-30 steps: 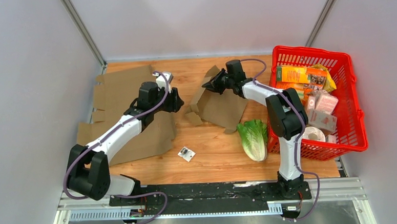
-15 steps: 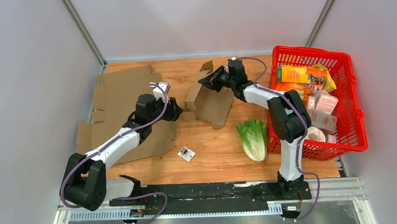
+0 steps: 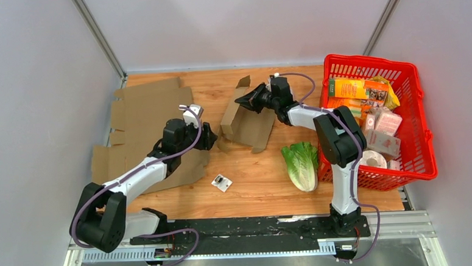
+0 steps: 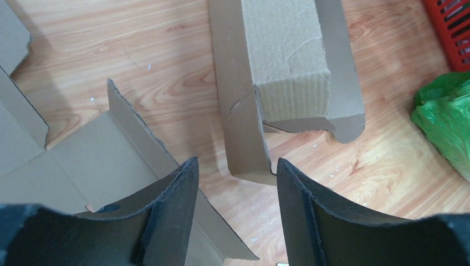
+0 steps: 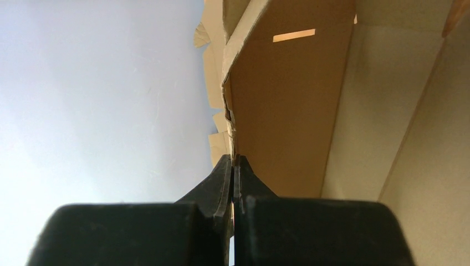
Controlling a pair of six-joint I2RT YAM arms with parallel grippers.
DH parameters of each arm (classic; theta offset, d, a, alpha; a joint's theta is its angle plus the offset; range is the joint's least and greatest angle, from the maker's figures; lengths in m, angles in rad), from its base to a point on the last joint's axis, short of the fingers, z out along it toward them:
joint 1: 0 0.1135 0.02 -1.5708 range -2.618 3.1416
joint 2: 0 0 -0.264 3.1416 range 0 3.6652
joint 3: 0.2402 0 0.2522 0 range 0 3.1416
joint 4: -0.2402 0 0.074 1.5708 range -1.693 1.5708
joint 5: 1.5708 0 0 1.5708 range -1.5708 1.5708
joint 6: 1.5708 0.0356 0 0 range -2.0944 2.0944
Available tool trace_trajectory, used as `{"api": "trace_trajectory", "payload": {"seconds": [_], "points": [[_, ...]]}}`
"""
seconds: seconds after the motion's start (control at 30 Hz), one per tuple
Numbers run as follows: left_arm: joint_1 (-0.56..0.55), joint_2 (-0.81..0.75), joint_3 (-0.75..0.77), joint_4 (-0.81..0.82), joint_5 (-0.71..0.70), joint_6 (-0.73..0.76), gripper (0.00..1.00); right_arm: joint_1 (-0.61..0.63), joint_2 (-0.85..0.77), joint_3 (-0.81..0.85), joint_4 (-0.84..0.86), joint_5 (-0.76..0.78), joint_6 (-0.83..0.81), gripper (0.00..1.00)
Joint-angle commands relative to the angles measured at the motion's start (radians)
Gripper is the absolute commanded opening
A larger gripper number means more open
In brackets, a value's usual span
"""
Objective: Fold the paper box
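Paper box (image 3: 252, 125) tipped up toward bench (image 3: 257, 183) far edge, right tool (image 3: 245, 101) pinched shut on its wall, left tool (image 4: 235, 166) open, empty; next likely: left braces it.

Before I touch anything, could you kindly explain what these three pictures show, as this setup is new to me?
Two robot arms are bolted at the near edge of a wooden table. The wide picture looks down from above; the other two come from wrist cameras. The right gripper is shut, pinching a wall of the half-folded paper box. The left gripper is open and empty, facing the box's near corner. Also there: flat cardboard sheets, a lettuce, a small packet and a red basket of groceries.
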Motion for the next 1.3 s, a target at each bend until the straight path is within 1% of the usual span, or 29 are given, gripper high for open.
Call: {"api": "trace_trajectory", "payload": {"seconds": [0.0, 0.1, 0.13, 0.17, 0.23, 0.3, 0.37, 0.5, 0.63, 0.77, 0.8, 0.87, 0.9, 0.93, 0.97, 1.03, 1.07, 1.17, 1.27], "points": [[-0.006, -0.059, -0.024, 0.028, 0.000, 0.002, 0.62, -0.004, 0.021, -0.011, 0.093, 0.011, 0.009, 0.00], [-0.006, -0.097, -0.061, 0.054, 0.003, -0.016, 0.60, -0.004, 0.016, -0.014, 0.087, 0.016, 0.002, 0.00], [-0.006, -0.105, -0.070, 0.062, 0.004, -0.021, 0.59, -0.006, 0.016, -0.014, 0.087, 0.018, 0.003, 0.00], [-0.006, -0.112, -0.076, 0.074, 0.012, -0.024, 0.55, -0.007, 0.015, -0.014, 0.087, 0.018, 0.002, 0.00], [-0.008, -0.116, -0.084, 0.080, 0.023, -0.019, 0.56, -0.007, 0.015, -0.014, 0.086, 0.019, 0.002, 0.00], [-0.014, -0.097, -0.069, 0.056, 0.002, -0.013, 0.60, -0.007, 0.015, -0.016, 0.087, 0.019, 0.005, 0.00], [-0.018, -0.079, -0.056, 0.029, -0.003, 0.001, 0.60, -0.007, 0.015, -0.019, 0.095, 0.021, 0.009, 0.00], [-0.054, -0.007, -0.003, -0.013, -0.077, 0.019, 0.60, -0.007, 0.015, -0.022, 0.100, 0.022, 0.019, 0.00], [-0.092, 0.062, 0.033, 0.013, -0.108, 0.021, 0.56, -0.009, 0.016, -0.024, 0.110, 0.027, 0.028, 0.00], [-0.126, 0.113, 0.083, 0.019, -0.131, 0.001, 0.45, -0.006, 0.006, -0.037, 0.107, 0.039, 0.036, 0.00], [-0.133, 0.124, 0.096, 0.021, -0.161, -0.004, 0.44, -0.004, 0.003, -0.042, 0.109, 0.044, 0.034, 0.00], [-0.144, 0.134, 0.108, 0.033, -0.166, -0.014, 0.43, 0.000, -0.001, -0.054, 0.110, 0.059, 0.032, 0.00], [-0.158, 0.145, 0.122, 0.033, -0.186, -0.018, 0.42, 0.003, -0.004, -0.060, 0.118, 0.064, 0.037, 0.00], [-0.164, 0.151, 0.126, 0.031, -0.206, -0.024, 0.37, 0.005, -0.002, -0.064, 0.127, 0.076, 0.039, 0.00], [-0.169, 0.153, 0.128, 0.031, -0.210, -0.040, 0.35, 0.010, -0.004, -0.073, 0.129, 0.082, 0.042, 0.00], [-0.184, 0.161, 0.122, 0.048, -0.282, -0.065, 0.32, 0.017, -0.007, -0.085, 0.135, 0.116, 0.045, 0.00], [-0.190, 0.164, 0.120, 0.074, -0.295, -0.086, 0.32, 0.025, -0.011, -0.102, 0.138, 0.131, 0.051, 0.00], [-0.219, 0.194, 0.132, 0.082, -0.339, -0.102, 0.31, 0.039, -0.016, -0.119, 0.159, 0.169, 0.077, 0.00], [-0.239, 0.225, 0.145, 0.096, -0.338, -0.099, 0.31, 0.049, -0.033, -0.142, 0.161, 0.211, 0.088, 0.00]]}}
